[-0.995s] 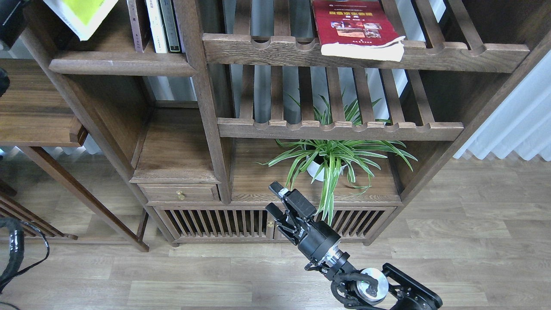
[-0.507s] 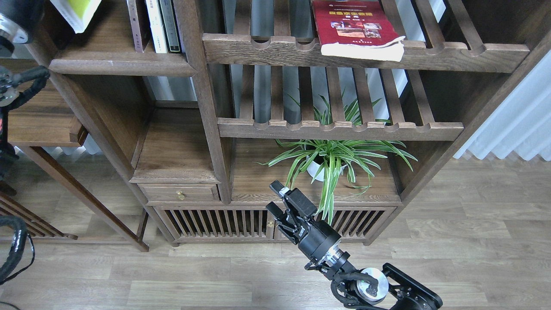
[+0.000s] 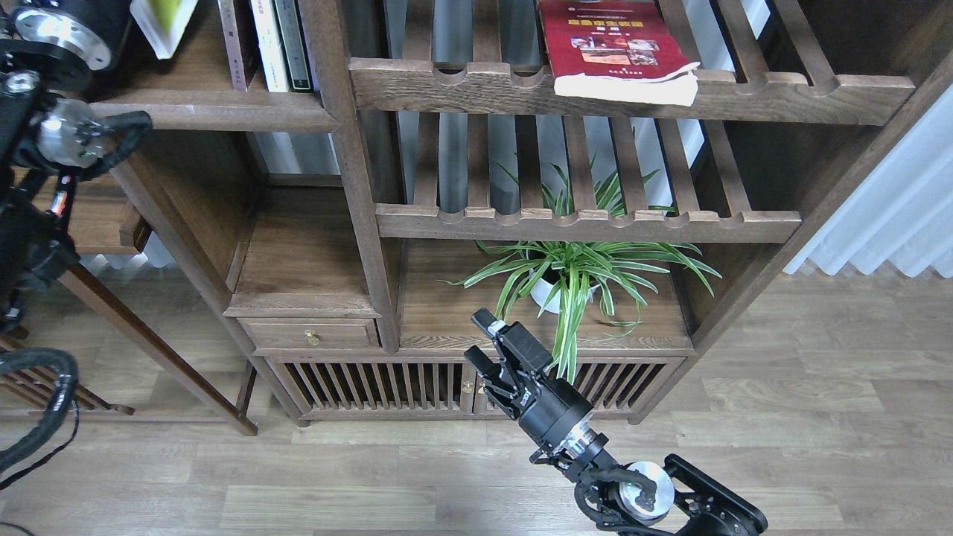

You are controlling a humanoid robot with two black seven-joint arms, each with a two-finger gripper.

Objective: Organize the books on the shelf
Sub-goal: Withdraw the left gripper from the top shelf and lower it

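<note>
The yellow-green book [image 3: 165, 21] hangs tilted at the top left, over the solid shelf [image 3: 208, 112], its upper part cut off by the frame edge. My left arm's wrist [image 3: 63, 30] is right beside it; the fingers lie beyond the top edge. A dark maroon book [image 3: 237, 45] stands upright on that shelf, next to a white one [image 3: 264, 45] and a dark one [image 3: 294, 45]. The red book [image 3: 610, 45] lies flat on the upper slatted rack [image 3: 461, 85], overhanging its front rail. My right gripper [image 3: 481, 339] is open and holds nothing, low in front of the cabinet.
A spider plant [image 3: 573, 275] in a white pot stands on the lower board under a second slatted rack [image 3: 588, 223]. A small drawer [image 3: 313, 335] and slatted cabinet doors are below. A side table [image 3: 97, 223] is at left, a white curtain [image 3: 893, 216] at right.
My left arm has swung in from the left. The yellow-green book has shifted right and turned more upright, nearer the standing books. My right gripper has shifted slightly.
</note>
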